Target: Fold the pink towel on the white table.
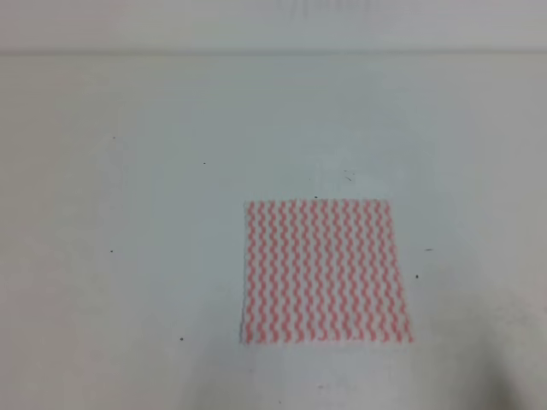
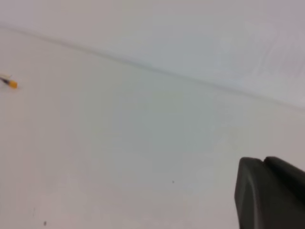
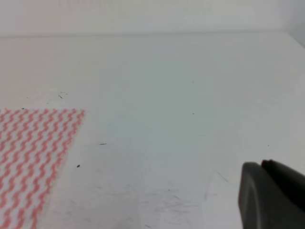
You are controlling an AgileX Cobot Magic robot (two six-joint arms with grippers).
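Observation:
The pink towel (image 1: 325,272) lies spread flat as a near-square on the white table (image 1: 128,213), right of centre and toward the front. Neither gripper appears in the exterior high view. In the right wrist view the towel's far right corner (image 3: 33,157) fills the lower left. Both dark fingers (image 3: 271,195) of my right gripper poke in at the bottom right, well to the right of the cloth and touching nothing. The left wrist view holds bare table (image 2: 119,143), a tiny orange-tipped object and both dark fingers (image 2: 269,195) of my left gripper. The second finger of each gripper is beside the first.
The table's far edge (image 1: 273,53) meets a pale wall at the back. A tiny orange-tipped object (image 2: 12,84) lies on the table at the far left of the left wrist view. Small dark specks and scuffs (image 3: 171,202) mark the surface.

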